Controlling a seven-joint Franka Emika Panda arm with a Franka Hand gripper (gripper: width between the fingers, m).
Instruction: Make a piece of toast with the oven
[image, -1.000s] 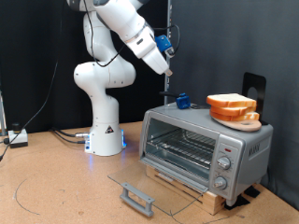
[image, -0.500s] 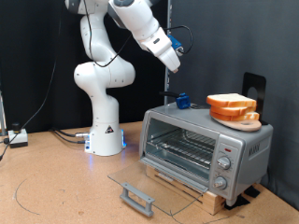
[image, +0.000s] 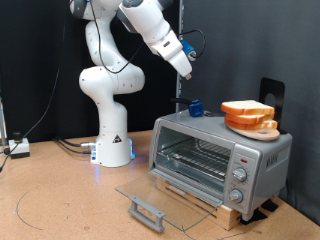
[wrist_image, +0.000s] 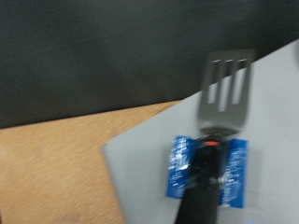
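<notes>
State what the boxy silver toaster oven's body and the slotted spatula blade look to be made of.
Boxy silver toaster oven: apparently brushed metal, judging by its matte grey sheen; its lowered door looks like clear glass, the floor showing through. Slotted spatula blade: probably steel, dull grey and thin, though the picture is blurred.

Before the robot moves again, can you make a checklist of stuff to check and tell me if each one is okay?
1. Oven door open: ok, the glass door lies flat in front.
2. Rack inside free of things: ok, only wire shows.
3. Bread ready: ok, it sits on the tan plate on top of the oven.
4. Gripper clear of the oven: ok, it hangs high above it.
5. Gripper holding a tool: not ok; a spatula shows in the wrist view, but the fingers are open and empty.
6. Spatula touching bread: not ok, not touching.
</notes>
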